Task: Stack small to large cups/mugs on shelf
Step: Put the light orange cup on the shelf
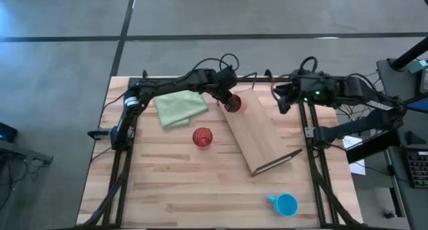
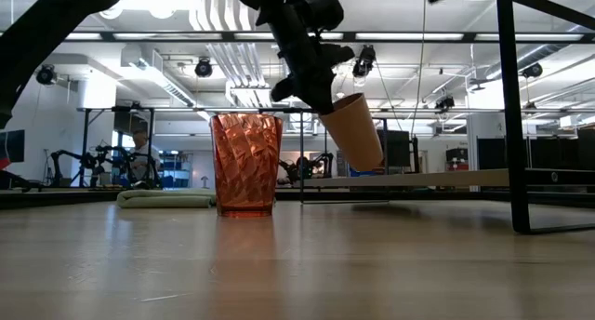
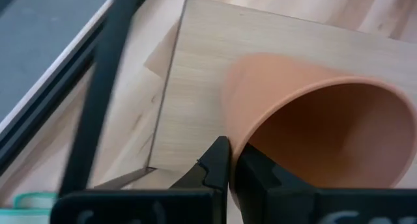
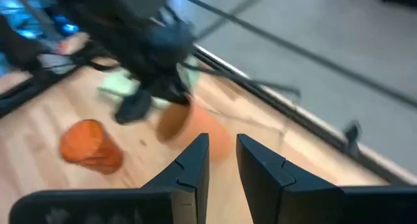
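My left gripper is shut on the opaque tan-orange cup over the far end of the light wooden shelf board, which lies slantwise on the table. The translucent red-orange cup stands upright on the table left of the shelf; it also shows in the low view. The bright blue mug stands near the front right edge. My right gripper hangs at the far right, fingers a narrow gap apart, holding nothing. My left gripper pinches the tan-orange cup's wall at its rim, one finger inside the cup and one outside. The fingers come from above, slanting down. The cup hangs tilted below them, its base low over the shelf board; whether it touches I cannot tell.
A pale green folded cloth lies at the far left of the table. Dark wire frames stand at the shelf's ends. The arms' black frame posts run along both table sides. Bare wood lies between the red-orange cup and the blue mug.
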